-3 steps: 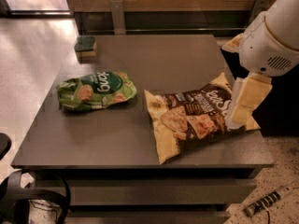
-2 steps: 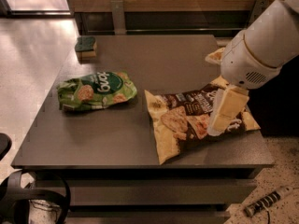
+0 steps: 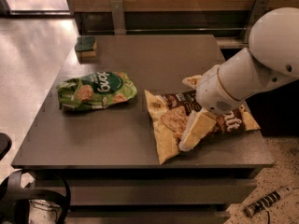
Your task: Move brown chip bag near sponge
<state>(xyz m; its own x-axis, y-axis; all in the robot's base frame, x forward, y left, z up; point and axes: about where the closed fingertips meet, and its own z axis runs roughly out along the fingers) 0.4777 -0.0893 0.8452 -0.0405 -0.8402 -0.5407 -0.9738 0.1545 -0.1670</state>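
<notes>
1 gripper (image 3: 187, 141) over brown chip bag (image 3: 163, 120), near right; open, holding nothing; sponge (image 3: 86, 46) far left, well apart.

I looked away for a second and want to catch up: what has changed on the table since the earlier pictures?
The gripper swung from the brown chip bag's outer end across it toward the green chip bag and the table's near edge; it now sits low over the bag's middle. It is open and does not hold the bag. Both bags and the sponge lie where they were.
</notes>
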